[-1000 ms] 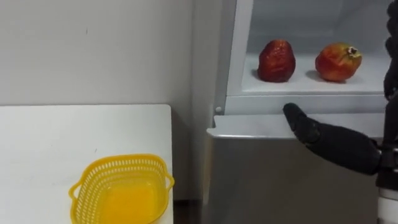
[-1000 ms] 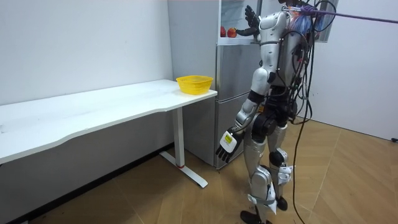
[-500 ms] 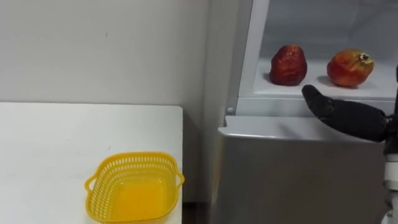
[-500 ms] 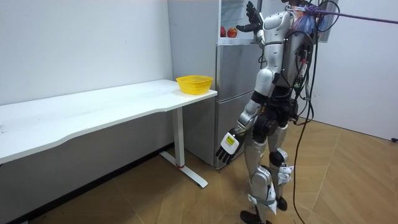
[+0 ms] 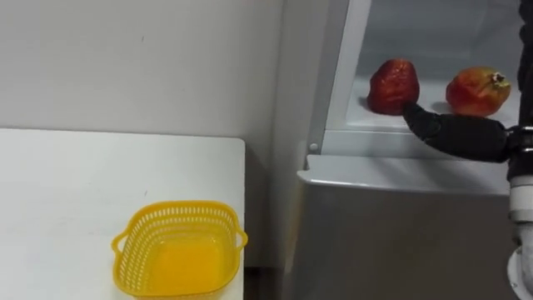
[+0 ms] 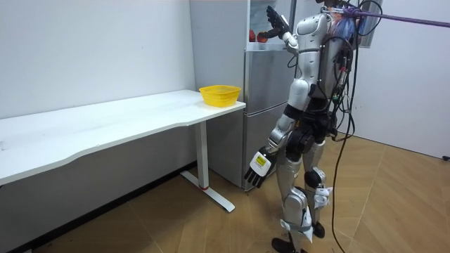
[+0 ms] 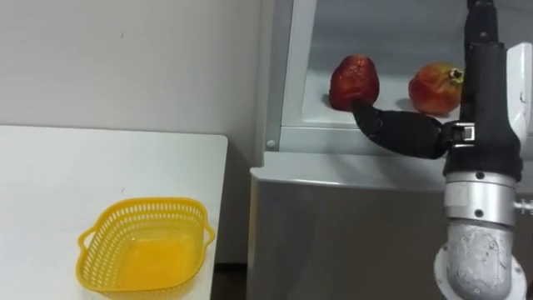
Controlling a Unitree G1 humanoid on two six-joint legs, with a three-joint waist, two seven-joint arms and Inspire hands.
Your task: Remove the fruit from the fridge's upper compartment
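A: Where were the fruits?

B: Both sat on the white shelf (image 5: 379,123) in the open upper compartment of the silver fridge (image 5: 391,233). A dark red, lumpy fruit (image 5: 392,85) lay to the left and a rounder red-orange pomegranate (image 5: 476,90) to the right. They were near each other but apart.

A: And the right hand?

B: The black right hand (image 5: 456,135) reached in over the shelf's front edge with its fingers stretched out flat, holding nothing. Its tip lay at the dark red fruit's lower right side, though I couldn't tell if it touched.

A: The other one?

B: In the room view, the left hand (image 6: 256,164) hung by the thigh, fingers loose and empty.

A: Anything nearby?

B: A yellow plastic mesh basket (image 5: 178,210) stood at the corner of the white table (image 5: 67,183) just beside the fridge. The robot stood upright facing the fridge.
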